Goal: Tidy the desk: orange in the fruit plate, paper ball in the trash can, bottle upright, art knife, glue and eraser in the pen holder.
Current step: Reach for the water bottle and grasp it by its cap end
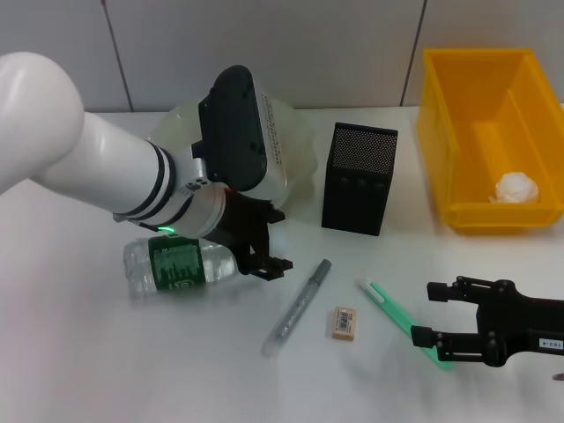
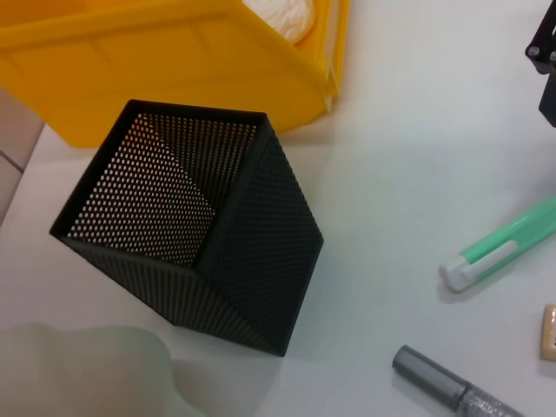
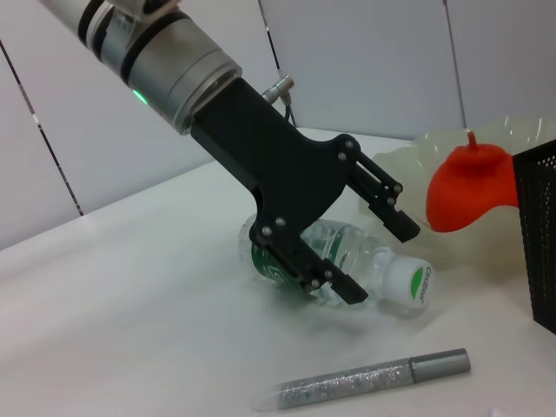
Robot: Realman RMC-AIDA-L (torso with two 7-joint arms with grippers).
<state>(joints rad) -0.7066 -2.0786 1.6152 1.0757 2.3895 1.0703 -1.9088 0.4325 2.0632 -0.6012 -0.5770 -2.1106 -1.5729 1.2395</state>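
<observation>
Looking from our head, we see the left tool (image 1: 264,256) spread around the neck of the bottle (image 1: 181,264), which lies flat on the counter (image 1: 79,352). Only the right wrist view reveals the orange (image 3: 465,187) sitting in the fruit plate (image 3: 408,161). The paper ball (image 1: 515,188) rests in the trash can (image 1: 441,167). Our right tool (image 1: 432,315) waits spread near the eraser (image 1: 344,322).

White left arm (image 1: 79,150), black-ringed wrist w/ green LED, black hands (visible screws), left hand (image 3: 369,256), right hand (image 1: 432,313)
</observation>
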